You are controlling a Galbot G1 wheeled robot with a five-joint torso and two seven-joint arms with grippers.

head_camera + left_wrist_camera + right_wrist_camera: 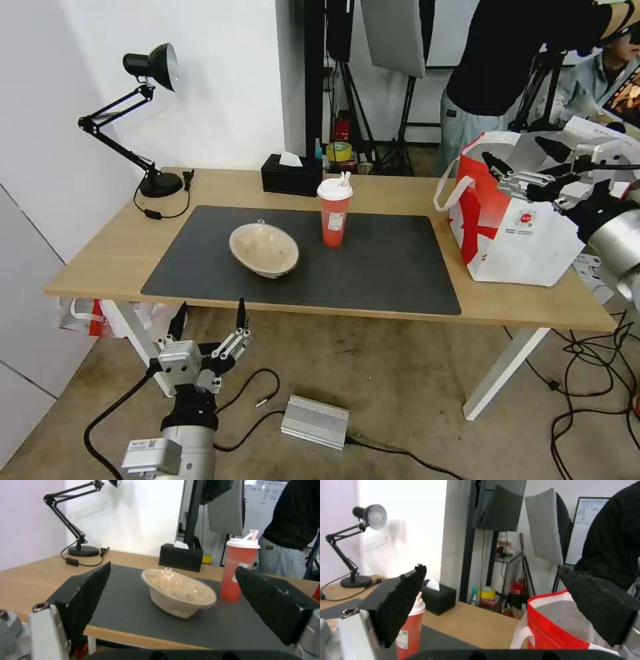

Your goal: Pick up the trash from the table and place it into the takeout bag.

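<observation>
Beige bowl (264, 249) and red cup (334, 213) sit on worktop (100, 257) mat. Left gripper (210, 323) in front of table, fingers apart. Right gripper (517, 167) spread above takeout bag (527, 240).

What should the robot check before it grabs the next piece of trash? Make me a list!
1. Left gripper open: ok, fingers spread wide, in front of the table's front edge.
2. Left gripper empty: ok, nothing between its fingers.
3. Beige bowl reachable: ok, it sits tilted on the dark mat, nothing in front of it.
4. Red cup upright with its lid on: ok, standing apart from the bowl.
5. Takeout bag open at the top: ok, the right wrist view shows its mouth open.
6. Right gripper out of the way: cannot tell; it hangs open over the bag's mouth.
</observation>
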